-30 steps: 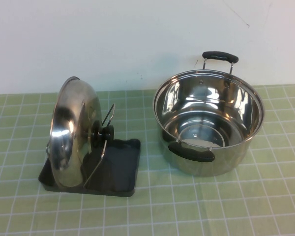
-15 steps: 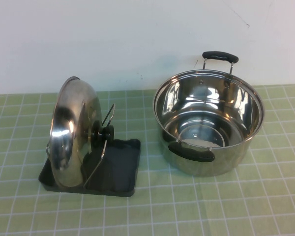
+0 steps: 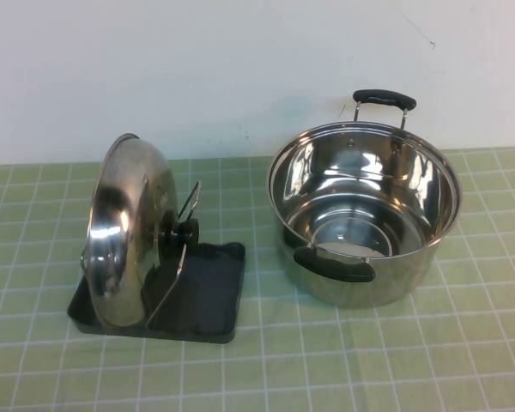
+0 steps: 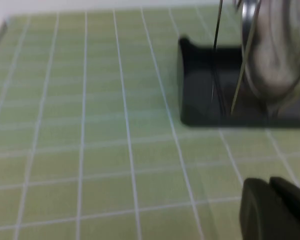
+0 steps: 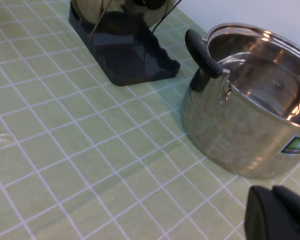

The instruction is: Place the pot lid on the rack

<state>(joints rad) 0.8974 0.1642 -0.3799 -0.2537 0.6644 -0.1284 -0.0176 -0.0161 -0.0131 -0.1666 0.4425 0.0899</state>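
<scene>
The green gridded tablecloth [image 3: 343, 360] and the white wall [image 3: 240, 69] behind were seen, then the steel pot [image 3: 365, 215]. The pot lid [image 3: 124, 232] stood on edge in the rack [image 3: 210, 300], leaning on thin prongs; a nudge could topple it. The left gripper [image 4: 275, 210] and right gripper [image 5: 280, 215] were low over the cloth, outside the high view; their claws were shut and empty.

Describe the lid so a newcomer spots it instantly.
On the green checked cloth, left of the steel pot, sits a black rack. The lid stands on edge in its wire prongs: a shiny dome with a black knob, shallow unlike the pot. Neither gripper is near it.
</scene>
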